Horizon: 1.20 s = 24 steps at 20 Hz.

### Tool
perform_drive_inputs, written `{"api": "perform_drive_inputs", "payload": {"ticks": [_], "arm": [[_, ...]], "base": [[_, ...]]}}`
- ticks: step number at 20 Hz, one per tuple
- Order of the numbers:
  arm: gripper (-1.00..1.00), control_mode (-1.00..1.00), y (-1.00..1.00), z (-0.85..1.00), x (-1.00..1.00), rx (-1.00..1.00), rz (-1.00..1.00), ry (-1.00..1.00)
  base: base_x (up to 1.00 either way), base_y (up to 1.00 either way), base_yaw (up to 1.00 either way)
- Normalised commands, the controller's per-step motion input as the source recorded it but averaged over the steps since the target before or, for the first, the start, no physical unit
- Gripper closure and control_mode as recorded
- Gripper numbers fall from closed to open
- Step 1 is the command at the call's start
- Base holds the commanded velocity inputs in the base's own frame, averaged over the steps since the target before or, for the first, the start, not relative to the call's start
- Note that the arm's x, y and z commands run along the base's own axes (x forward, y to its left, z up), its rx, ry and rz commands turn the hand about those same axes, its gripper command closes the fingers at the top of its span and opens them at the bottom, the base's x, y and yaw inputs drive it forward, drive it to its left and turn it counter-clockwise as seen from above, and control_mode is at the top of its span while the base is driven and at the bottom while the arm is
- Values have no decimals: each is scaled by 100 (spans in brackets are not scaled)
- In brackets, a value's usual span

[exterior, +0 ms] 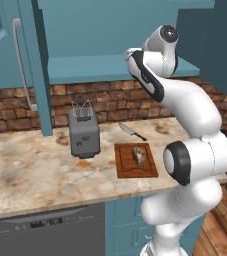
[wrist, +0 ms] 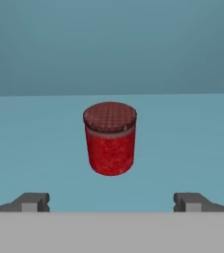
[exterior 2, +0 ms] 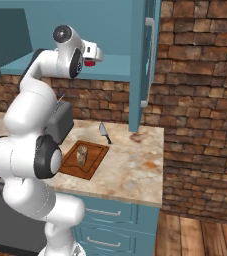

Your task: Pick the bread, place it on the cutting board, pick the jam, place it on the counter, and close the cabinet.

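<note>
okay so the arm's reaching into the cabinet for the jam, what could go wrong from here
1. The jam stands upright on the shelf, ahead of the open fingers and not yet between them. Closing too early would probably miss it; pushing in off-centre could tip it or shove it back.
2. The cabinet door hangs open beside the arm; a wide swing out might clip it.

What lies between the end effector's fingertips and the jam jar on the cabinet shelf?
Nothing: in the hand view, bare teal shelf separates the open end effector from the jam jar.
</note>
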Motion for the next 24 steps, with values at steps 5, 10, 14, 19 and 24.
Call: {"api": "perform_drive_inputs", "payload": {"ticks": [5,10,14,19,24], "arm": [[-100,-100,0,0,9,0,1,0],[-100,-100,0,0,14,0,0,0],[-100,-100,0,0,14,0,0,0],[-100,-100,0,0,14,0,0,0],[-100,-100,0,0,13,0,0,0]], "base": [[0,0,0],[0,0,0],[0,0,0],[0,0,0],[0,0,0]]}}
